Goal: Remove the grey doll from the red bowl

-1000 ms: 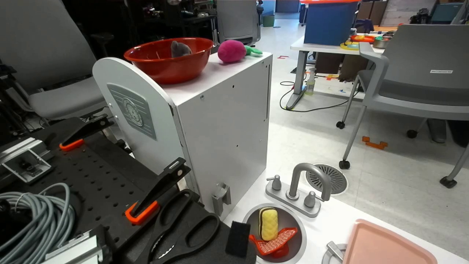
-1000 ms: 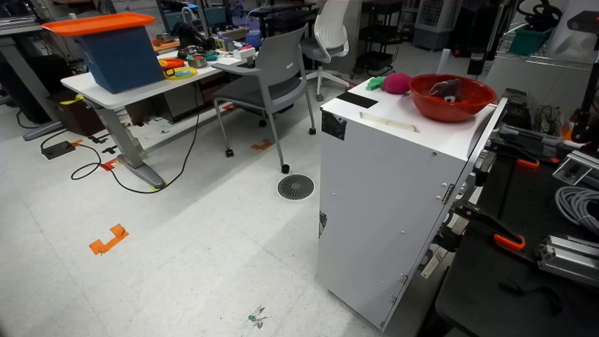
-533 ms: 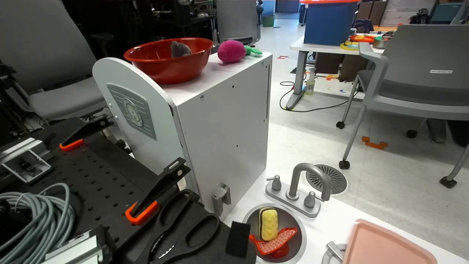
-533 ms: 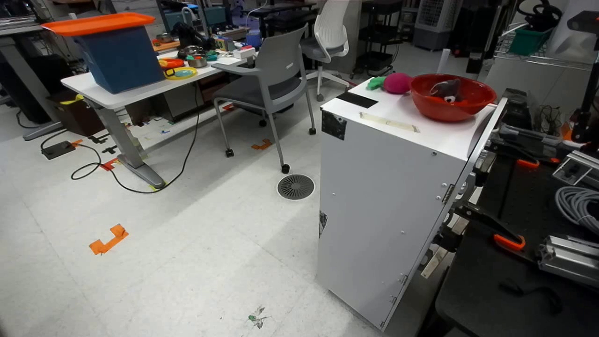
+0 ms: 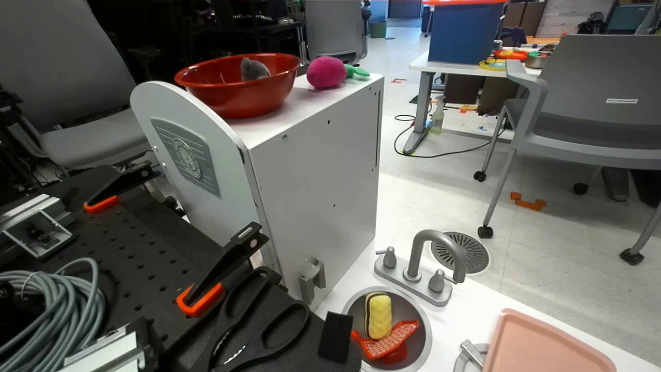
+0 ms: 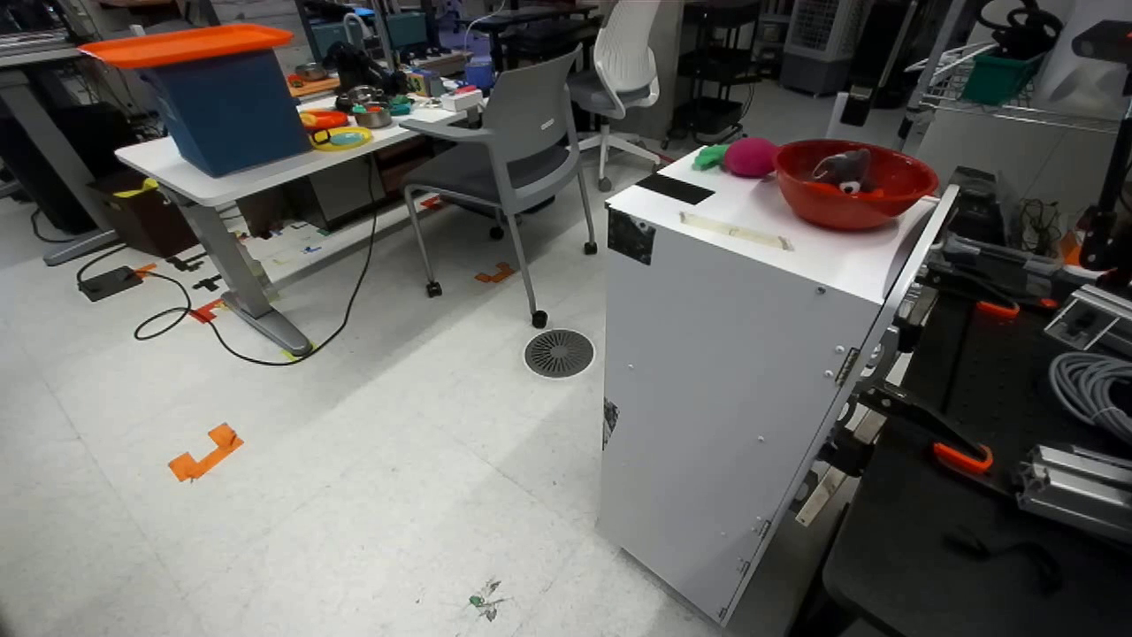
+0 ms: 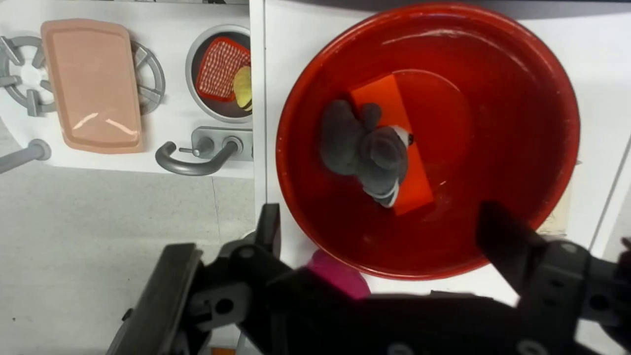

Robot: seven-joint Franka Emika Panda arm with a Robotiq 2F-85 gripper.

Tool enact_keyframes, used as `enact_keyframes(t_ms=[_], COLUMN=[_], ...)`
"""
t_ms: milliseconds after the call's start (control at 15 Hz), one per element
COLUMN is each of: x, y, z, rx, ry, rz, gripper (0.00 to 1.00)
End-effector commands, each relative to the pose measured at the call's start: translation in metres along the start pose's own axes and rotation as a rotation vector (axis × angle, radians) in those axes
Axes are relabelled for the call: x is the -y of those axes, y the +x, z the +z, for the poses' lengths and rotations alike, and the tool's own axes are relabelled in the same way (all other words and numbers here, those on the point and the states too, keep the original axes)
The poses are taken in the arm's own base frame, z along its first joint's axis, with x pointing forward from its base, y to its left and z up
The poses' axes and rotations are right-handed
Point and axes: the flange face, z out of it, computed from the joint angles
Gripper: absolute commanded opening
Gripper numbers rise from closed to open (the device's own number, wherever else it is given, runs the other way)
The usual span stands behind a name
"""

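Wrist view: Gripper [image 7: 381,219], one: jaws spread wide, nothing held between them. Red bowl [image 7: 503,123], one: glossy, standing on a white cabinet [image 7: 296,34]. Grey doll [image 7: 377,153], one: soft-looking, inside the bowl, lying partly over a flat orange piece [image 7: 416,182], left of the bowl's middle as seen here. Pink toy [image 7: 340,273], one: just beside the bowl, partly hidden by the gripper. Step in hand, by judgement: lining up over the bowl ahead of the grasp; removal outstanding. Next move, by judgement: bring the doll between the jaws, descend inside the rim, close on the grey body while leaving the orange piece, lift clear. Lettering: none legible.

In an exterior view: Doll in the bowl, upper part showing over the near rim. Cabinet front: grey panel [image 5: 186,157], dial-like in design; no words legible. Grey chair [image 5: 594,72]: white label [image 5: 622,101] on the backrest, print too small to read.

In an exterior view: Doll in the bowl, a white spot [image 6: 850,187] toward this camera. Cabinet top: pale strip [image 6: 734,232], tape by its look, unmarked as far as can be told. Cabinet corner: dark mottled patch [image 6: 631,237], lettering not discernible. Gripper: not identifiable with certainty in either exterior view.
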Motion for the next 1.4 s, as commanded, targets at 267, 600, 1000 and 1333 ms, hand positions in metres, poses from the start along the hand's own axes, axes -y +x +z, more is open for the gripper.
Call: enact_keyframes(t_ms=[267,600,1000,1333], x=[0.016,0.012,0.006,0.000], y=[-0.002,-0.004,-0.004,-0.003], z=[0.001,0.007,0.020,0.034], rx=[-0.013,-0.001,0.021,0.049], ry=[-0.002,0.003,0.024,0.040], rz=[-0.049,-0.040,-0.028,-0.028], gripper=[1.00,1.00,1.00,1.00])
